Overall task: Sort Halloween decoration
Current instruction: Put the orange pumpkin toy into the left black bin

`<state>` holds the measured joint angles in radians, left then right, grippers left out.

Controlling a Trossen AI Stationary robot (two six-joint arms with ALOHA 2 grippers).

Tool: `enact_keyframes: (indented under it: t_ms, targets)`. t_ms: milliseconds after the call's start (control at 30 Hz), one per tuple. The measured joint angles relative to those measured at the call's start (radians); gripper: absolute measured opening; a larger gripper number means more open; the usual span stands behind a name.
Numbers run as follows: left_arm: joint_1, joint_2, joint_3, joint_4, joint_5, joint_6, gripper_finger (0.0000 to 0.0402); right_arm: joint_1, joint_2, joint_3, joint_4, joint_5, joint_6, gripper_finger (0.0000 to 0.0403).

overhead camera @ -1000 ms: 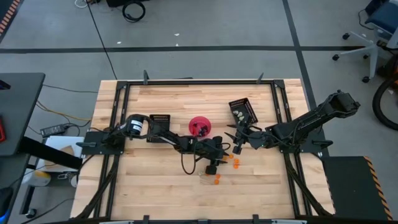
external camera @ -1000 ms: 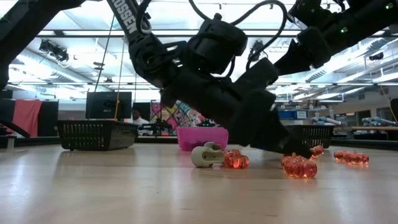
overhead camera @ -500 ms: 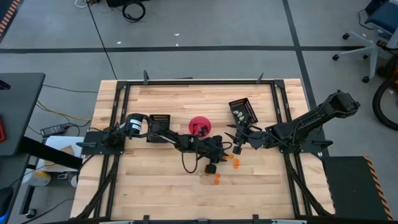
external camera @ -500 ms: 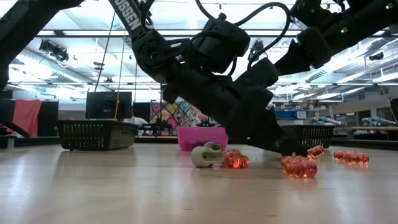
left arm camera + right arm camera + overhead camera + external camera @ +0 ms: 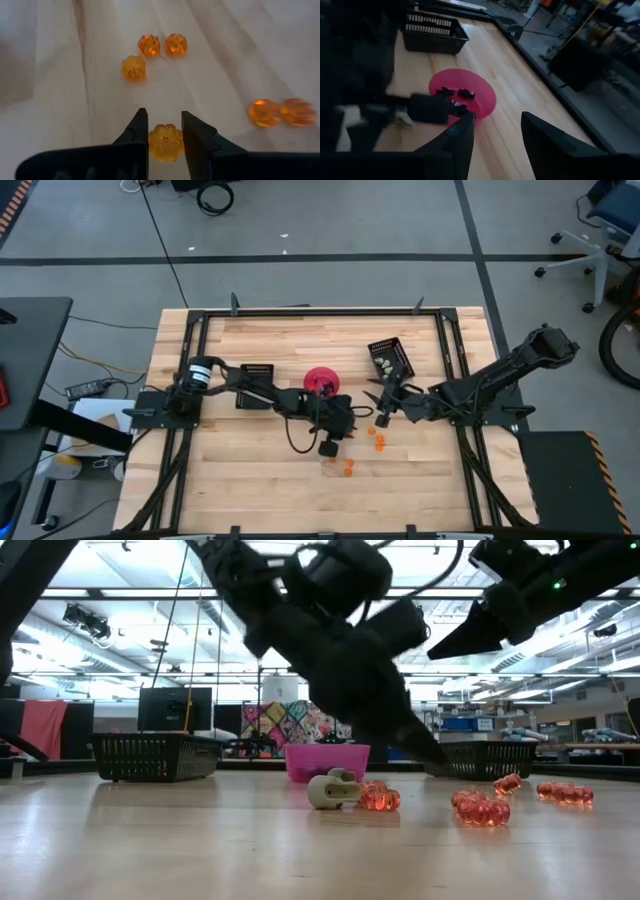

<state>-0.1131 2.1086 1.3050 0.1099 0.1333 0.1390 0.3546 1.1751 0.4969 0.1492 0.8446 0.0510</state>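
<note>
Left hand point(image 5: 165, 131): you are gripping an orange pumpkin point(image 5: 165, 142) mid-desk.
Right hand point(image 5: 496, 131): you are holding it apart, empty, near the bowl point(image 5: 482, 90).

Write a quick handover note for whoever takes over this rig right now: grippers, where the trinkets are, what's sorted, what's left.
Left gripper: shut on an orange pumpkin, above the table's middle.
Right gripper: open, empty, waiting near the pink bowl.
Done: black trinkets lie in the bowl; whitish ones are in the right black tray.
Left: loose orange pumpkins and one whitish piece are on the table. The left black tray looks empty.
</note>
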Motion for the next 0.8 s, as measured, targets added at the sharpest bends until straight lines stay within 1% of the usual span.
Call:
enact_keyframes:
  t_ms: [133,233,367,500,800]
  targets:
    - [-0.009,-0.054,0.000,-0.149,-0.004,0.002,0.0057,0.034,-0.007,0.000,-0.011,0.076,-0.003,0.0167]
    - [-0.020,-0.108,0.001,-0.268,-0.004,0.002,0.0057,0.046,-0.007,0.000,-0.020,0.108,-0.003,0.0167]
    - [-0.031,-0.172,0.002,-0.450,-0.005,-0.024,0.0057,0.048,-0.007,0.000,-0.025,0.107,0.004,0.0167]
    - [-0.038,-0.229,0.003,-0.622,-0.005,-0.089,0.0057,0.048,-0.007,0.000,-0.030,0.106,0.012,0.0167]
    - [-0.039,-0.323,0.004,-1.012,-0.017,-0.179,0.0058,0.048,-0.007,0.000,-0.038,0.075,0.028,0.0167]
